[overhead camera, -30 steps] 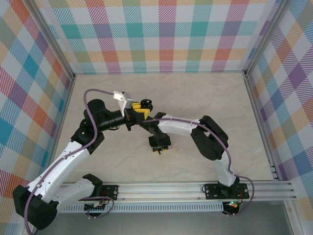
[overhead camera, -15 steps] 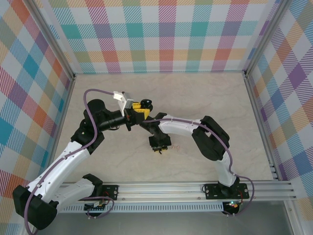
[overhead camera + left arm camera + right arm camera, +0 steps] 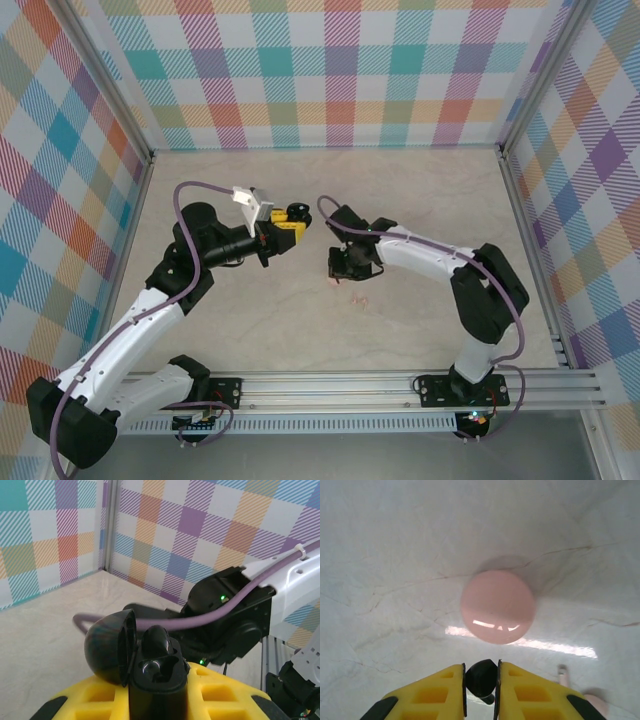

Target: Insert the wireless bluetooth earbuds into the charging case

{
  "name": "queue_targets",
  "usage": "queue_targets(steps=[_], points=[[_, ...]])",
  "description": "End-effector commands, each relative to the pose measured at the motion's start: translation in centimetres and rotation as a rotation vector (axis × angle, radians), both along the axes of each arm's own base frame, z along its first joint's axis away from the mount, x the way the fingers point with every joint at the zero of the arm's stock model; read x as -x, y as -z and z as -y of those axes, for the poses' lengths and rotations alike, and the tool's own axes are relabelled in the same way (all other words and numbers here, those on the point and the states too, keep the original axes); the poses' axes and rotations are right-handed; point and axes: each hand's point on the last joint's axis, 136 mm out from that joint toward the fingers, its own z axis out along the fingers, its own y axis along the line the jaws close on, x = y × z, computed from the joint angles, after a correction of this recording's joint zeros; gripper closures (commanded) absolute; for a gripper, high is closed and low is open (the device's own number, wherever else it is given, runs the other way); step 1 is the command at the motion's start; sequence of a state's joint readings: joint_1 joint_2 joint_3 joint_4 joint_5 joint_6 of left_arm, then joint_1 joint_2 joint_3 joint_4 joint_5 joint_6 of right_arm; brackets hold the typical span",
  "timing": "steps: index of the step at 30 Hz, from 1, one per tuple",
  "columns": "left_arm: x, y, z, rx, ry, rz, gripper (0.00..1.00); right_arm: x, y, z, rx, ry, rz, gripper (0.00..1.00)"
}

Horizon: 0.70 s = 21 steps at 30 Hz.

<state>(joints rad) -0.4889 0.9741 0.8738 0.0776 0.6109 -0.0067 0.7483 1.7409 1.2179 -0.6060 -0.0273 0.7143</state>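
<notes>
The top camera sits above and behind the arm bases (image 3: 447, 388), looking down over the whole worktop (image 3: 250, 330). The left wrist camera rides close behind the left tool (image 3: 159, 690), facing almost level at the right arm (image 3: 235, 625), shared with the top view. The right wrist camera looks steeply down past the right tool (image 3: 480, 677), near the worktop.

Lab rig: plaid walls (image 3: 340, 70), aluminium rail (image 3: 400, 385).
</notes>
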Motion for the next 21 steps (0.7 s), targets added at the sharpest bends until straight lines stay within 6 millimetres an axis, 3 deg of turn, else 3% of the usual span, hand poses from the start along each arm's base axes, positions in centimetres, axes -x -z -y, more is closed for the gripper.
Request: queue_targets(steps=[1, 5, 10, 14, 21], points=[[-0.5, -0.5, -0.2, 0.007, -0.021, 0.006, 0.82, -1.0, -0.1, 1.9, -0.009, 0.049, 0.019, 0.79], [-0.7, -0.3, -0.2, 0.006, -0.026, 0.001, 0.82, -2.1, 1.1, 5.9, 0.074, 0.168, -0.013, 0.79], [-0.7, -0.3, -0.2, 0.007, -0.025, -0.004, 0.82, -2.8, 2.6, 9.3, 0.153, 0.26, -0.053, 0.79], [-0.7, -0.3, -0.2, 0.006, -0.025, -0.006, 0.82, -3.1, 3.8, 10.6, 0.196, 0.288, -0.088, 0.78], [-0.6, -0.1, -0.2, 0.005, -0.024, -0.008, 0.82, -3.1, 5.6, 11.3, 0.254, 0.27, -0.136, 0.77]])
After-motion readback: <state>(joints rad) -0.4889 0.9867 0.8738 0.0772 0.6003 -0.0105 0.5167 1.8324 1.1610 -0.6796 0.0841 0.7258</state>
